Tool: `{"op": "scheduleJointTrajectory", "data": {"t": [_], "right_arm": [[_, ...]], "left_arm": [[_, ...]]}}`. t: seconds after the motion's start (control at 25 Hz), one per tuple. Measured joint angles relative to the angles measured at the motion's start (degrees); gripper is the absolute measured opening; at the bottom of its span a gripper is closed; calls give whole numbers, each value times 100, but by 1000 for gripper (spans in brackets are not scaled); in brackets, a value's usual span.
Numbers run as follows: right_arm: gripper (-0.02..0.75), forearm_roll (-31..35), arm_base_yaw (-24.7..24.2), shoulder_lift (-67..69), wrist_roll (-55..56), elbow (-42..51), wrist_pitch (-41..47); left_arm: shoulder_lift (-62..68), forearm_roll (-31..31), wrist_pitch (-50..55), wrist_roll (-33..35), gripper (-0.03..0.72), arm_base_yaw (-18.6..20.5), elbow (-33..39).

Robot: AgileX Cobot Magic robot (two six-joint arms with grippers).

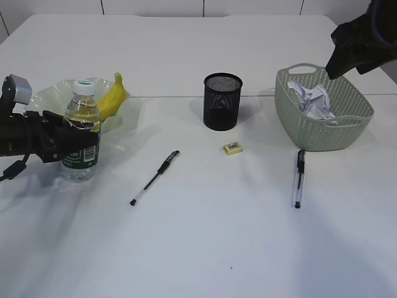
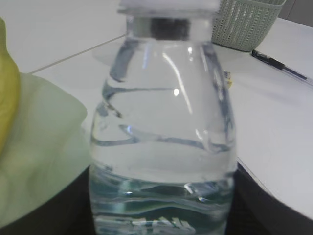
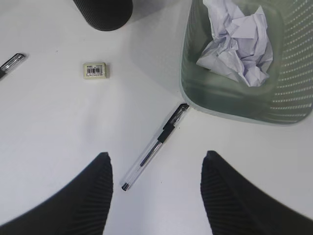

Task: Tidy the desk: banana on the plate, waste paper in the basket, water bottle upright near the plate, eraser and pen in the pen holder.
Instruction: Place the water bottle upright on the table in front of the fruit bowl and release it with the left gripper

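Your left gripper (image 1: 69, 138) is clamped around the water bottle (image 1: 81, 131), which stands upright near the desk's (image 1: 205, 248) left edge, right in front of the plate (image 1: 53, 96); whether bottle and plate touch, you can't tell. The banana (image 1: 113, 97) lies on the plate's right side, tip up. In the left wrist view the bottle fills the frame, fingers dark on both sides of its lower body. Your right gripper (image 3: 156, 193) hangs above the right side of the desk with jaws apart and nothing between them; its arm shows at the exterior view's top right corner, over the basket (image 1: 350, 127). The basket sits near the right edge with the crumpled waste paper (image 1: 316, 99) inside. The right pen (image 1: 298, 178) lies just in front of the basket, cap end at the basket's base (touching or nearly so, per the right wrist view). The pen holder (image 1: 222, 101) stands mid-desk, near the seam line running across the surface. The eraser (image 1: 232, 148) lies just in front of it, apart from it. The left pen (image 1: 155, 177) lies diagonally between bottle and eraser, well clear of both. The front half of the desk is bare, as is the strip between eraser and right pen.
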Motion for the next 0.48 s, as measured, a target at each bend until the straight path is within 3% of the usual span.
{"op": "scheduleJointTrajectory", "data": {"t": [0.48], "right_arm": [[430, 9, 0, 0, 0, 0, -24]], "left_arm": [[23, -42, 0, 114, 433, 0, 0]]}}
